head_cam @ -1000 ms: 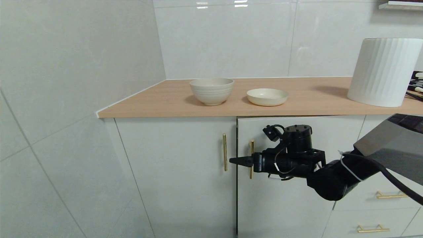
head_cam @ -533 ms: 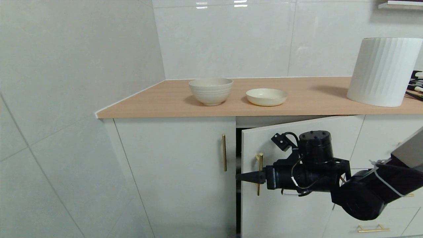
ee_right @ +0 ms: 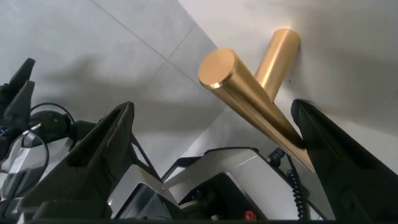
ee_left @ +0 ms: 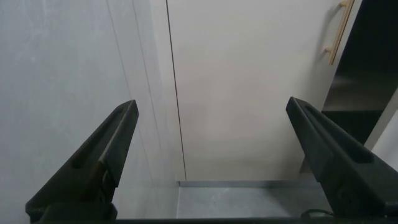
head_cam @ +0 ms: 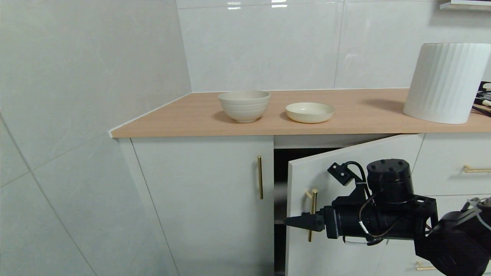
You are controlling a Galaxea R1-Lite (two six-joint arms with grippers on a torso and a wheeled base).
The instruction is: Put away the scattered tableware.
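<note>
A beige ribbed bowl [head_cam: 244, 105] and a shallow cream dish [head_cam: 310, 112] stand side by side on the wooden countertop [head_cam: 191, 119]. Below them the right cabinet door [head_cam: 345, 161] stands partly open. My right gripper [head_cam: 296, 221] is at that door's brass handle [head_cam: 312, 209]. In the right wrist view the handle [ee_right: 249, 93] runs between the spread fingers [ee_right: 106, 155] of the open gripper [ee_right: 212, 107]. My left gripper [ee_left: 211, 104] is open and holds nothing, low in front of the closed left cabinet door [ee_left: 249, 93].
A tall white ribbed container [head_cam: 447, 82] stands at the counter's right end. The tiled wall [head_cam: 76, 115] closes off the left side. Drawers with brass pulls [head_cam: 475, 168] sit to the right of the open door. The cabinet's inside [head_cam: 282, 168] is dark.
The right cabinet door has swung from nearly closed to partly open. My right gripper has moved outward from the cabinet with the handle.
</note>
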